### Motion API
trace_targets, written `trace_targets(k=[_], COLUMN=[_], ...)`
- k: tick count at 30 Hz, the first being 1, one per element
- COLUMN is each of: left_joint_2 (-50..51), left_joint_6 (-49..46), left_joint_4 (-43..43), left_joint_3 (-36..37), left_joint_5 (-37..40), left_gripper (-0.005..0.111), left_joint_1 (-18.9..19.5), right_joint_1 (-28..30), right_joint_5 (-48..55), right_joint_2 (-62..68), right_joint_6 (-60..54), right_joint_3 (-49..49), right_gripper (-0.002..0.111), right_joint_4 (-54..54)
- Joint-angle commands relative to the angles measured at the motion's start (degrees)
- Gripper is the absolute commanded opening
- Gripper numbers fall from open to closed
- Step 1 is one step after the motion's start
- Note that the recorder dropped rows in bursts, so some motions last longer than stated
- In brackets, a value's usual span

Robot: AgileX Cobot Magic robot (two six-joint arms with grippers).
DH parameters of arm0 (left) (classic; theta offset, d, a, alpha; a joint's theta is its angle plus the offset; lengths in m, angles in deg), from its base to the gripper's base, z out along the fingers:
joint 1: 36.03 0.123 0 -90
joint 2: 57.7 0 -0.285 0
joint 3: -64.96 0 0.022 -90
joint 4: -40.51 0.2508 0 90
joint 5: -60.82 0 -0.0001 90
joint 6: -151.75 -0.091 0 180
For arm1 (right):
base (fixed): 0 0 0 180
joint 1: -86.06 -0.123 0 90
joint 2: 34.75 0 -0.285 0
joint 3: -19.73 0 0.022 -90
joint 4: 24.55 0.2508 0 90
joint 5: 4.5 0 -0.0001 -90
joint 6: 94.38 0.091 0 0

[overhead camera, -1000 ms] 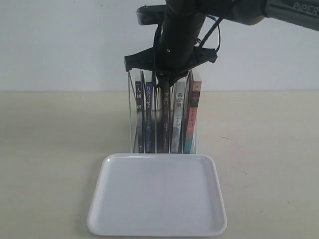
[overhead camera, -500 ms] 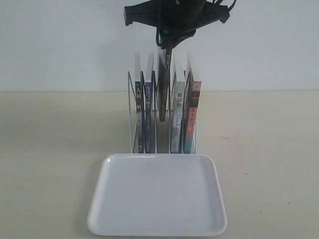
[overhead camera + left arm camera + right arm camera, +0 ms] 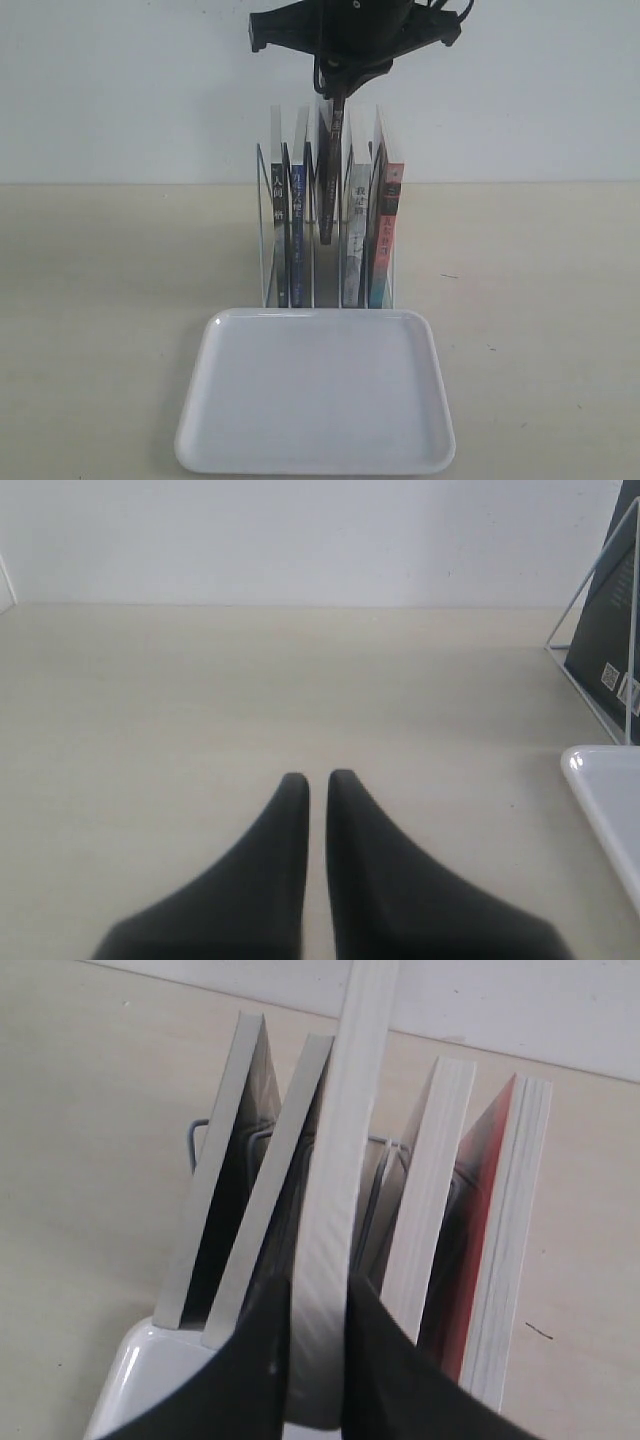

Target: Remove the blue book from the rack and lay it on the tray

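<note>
The blue book (image 3: 297, 230) stands in the rack (image 3: 264, 225), second slot from the left; its page edge (image 3: 268, 1210) shows in the right wrist view. My right gripper (image 3: 338, 88) (image 3: 318, 1285) is above the rack, shut on the top edge of a dark brown-black-spined book (image 3: 327, 185) (image 3: 345, 1140). That book hangs upright, raised roughly halfway out of the middle slot. The white tray (image 3: 315, 455) (image 3: 128, 1372) lies bare in front of the rack. My left gripper (image 3: 317, 777) is shut and holds nothing, low over the table off to the rack's side.
Three other books stay in the rack: a dark one at the far left (image 3: 278, 225), a grey-white one (image 3: 356, 235) and a red-and-teal one (image 3: 386, 235). A white wall rises behind the table. The tray's corner (image 3: 605, 790) and the rack's edge (image 3: 590, 610) show in the left wrist view.
My right gripper rose with the dark-spined book, drawing it up out of the middle slot. Over the last half second nothing has moved.
</note>
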Motion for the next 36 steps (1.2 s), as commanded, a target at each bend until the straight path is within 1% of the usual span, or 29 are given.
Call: trace_targets(k=[1, 11, 20, 27, 28, 30, 34, 36], left_joint_2=[-0.1, -0.1, -0.1, -0.1, -0.1, -0.1, -0.1, -0.1], left_joint_6=[-0.1, -0.1, -0.1, -0.1, -0.1, -0.1, -0.1, -0.1], left_joint_4=[0.2, 0.2, 0.2, 0.2, 0.2, 0.2, 0.2, 0.2], left_joint_3=[0.2, 0.2, 0.2, 0.2, 0.2, 0.2, 0.2, 0.2], left_joint_5=[-0.3, -0.3, -0.3, -0.3, -0.3, -0.3, -0.3, -0.3], left_gripper=[0.006, 0.006, 0.006, 0.006, 0.006, 0.006, 0.006, 0.006], left_joint_1=[-0.5, -0.5, -0.5, -0.5, -0.5, -0.5, -0.5, -0.5], right_joint_1=[0.1, 0.1, 0.1, 0.1, 0.1, 0.1, 0.1, 0.1], right_joint_5=[-1.8, -1.6, 0.3, 0.3, 0.3, 0.3, -2.5, -3.0], right_joint_2=[-0.5, 0.0, 5.6, 6.8, 6.8, 6.8, 6.8, 6.8], right_joint_6=[-0.5, -0.5, -0.8, -2.6, -4.6, -6.7, -6.4, -4.7], right_joint_3=[-0.4, -0.4, -0.1, -0.1, -0.1, -0.1, -0.1, -0.1], right_gripper=[0.0, 0.0, 0.0, 0.0, 0.001, 0.007, 0.028, 0.036], right_joint_4=[-0.2, -0.2, 0.7, 1.1, 1.2, 1.3, 1.4, 1.4])
